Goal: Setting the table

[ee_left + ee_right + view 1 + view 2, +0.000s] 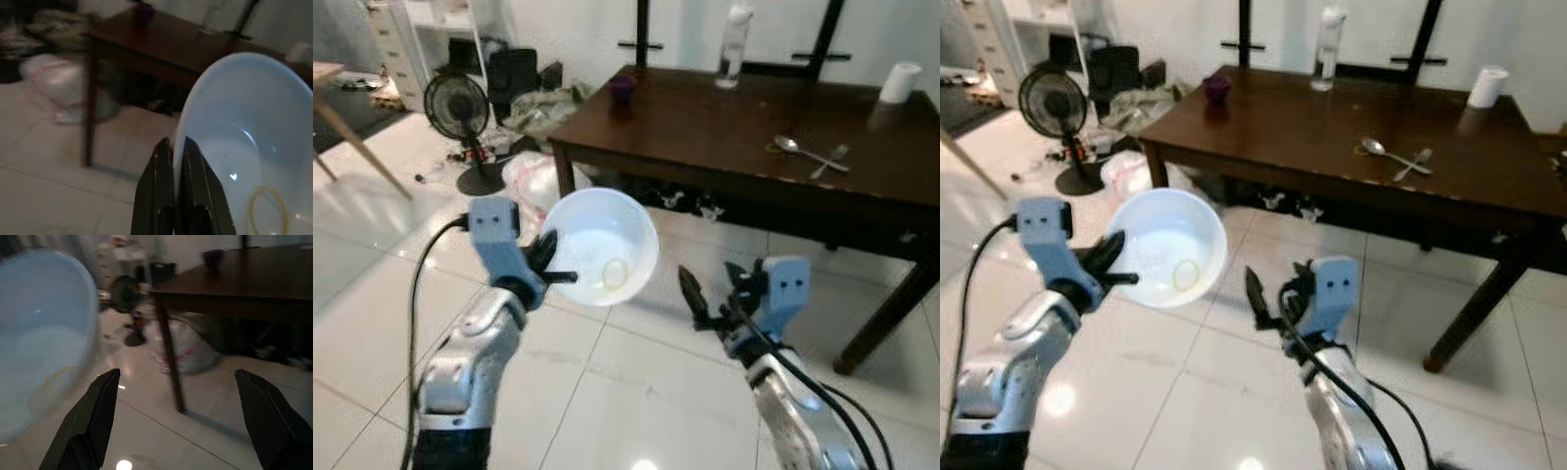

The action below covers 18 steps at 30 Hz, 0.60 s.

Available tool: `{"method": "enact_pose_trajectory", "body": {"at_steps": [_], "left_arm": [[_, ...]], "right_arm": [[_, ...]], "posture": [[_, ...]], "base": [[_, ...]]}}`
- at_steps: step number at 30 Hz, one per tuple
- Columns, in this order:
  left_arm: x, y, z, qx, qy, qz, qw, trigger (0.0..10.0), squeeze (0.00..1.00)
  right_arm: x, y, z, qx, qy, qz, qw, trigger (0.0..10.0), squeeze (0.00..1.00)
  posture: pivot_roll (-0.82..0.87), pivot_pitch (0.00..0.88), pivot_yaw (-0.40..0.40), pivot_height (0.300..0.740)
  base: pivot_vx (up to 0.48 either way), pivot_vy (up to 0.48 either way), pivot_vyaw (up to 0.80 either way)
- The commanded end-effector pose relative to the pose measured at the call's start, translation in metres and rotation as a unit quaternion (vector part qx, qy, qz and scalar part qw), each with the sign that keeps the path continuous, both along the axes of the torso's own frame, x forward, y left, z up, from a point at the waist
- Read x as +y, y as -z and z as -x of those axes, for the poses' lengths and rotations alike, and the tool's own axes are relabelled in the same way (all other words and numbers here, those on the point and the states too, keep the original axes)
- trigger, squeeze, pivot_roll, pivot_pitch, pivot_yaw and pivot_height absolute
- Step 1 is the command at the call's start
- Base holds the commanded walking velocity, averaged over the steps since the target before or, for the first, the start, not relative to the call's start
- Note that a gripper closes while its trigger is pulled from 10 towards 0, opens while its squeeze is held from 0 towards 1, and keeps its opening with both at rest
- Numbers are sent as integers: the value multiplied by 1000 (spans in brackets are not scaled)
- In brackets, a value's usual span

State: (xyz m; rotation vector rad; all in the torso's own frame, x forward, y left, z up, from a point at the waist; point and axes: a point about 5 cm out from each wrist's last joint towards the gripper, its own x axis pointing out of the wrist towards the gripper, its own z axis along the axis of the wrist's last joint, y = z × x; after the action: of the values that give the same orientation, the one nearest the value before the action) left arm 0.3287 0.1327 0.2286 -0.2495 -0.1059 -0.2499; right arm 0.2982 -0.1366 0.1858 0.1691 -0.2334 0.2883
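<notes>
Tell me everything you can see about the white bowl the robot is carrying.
The white bowl is round, deep and smooth, plastic by the look of it. It is tipped so its opening faces the camera. A thin yellowish ring lies inside, near the bottom. The left claw pinches its rim, holding it above the tiled floor, short of the dark wooden table. Nothing else touches it.

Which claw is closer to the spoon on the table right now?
Right. The right claw hangs open over the floor just short of the table, below the spoon; the left claw grips the bowl farther away.
</notes>
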Motion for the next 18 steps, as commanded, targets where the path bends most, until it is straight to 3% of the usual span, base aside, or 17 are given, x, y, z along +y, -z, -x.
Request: {"method": "enact_pose_trajectory", "body": {"at_steps": [1, 18], "left_arm": [[2, 4, 1, 9, -5, 5, 1000, 10000, 0], [1, 3, 1, 3, -9, 0, 1000, 10000, 0]], "right_arm": [[3, 4, 3, 8, -13, -1, 1000, 10000, 0], [3, 3, 4, 7, -22, -3, 1000, 10000, 0]], "posture": [[2, 82, 85, 740], [0, 83, 81, 740]], "base": [[0, 0, 788], [0, 0, 787]]}}
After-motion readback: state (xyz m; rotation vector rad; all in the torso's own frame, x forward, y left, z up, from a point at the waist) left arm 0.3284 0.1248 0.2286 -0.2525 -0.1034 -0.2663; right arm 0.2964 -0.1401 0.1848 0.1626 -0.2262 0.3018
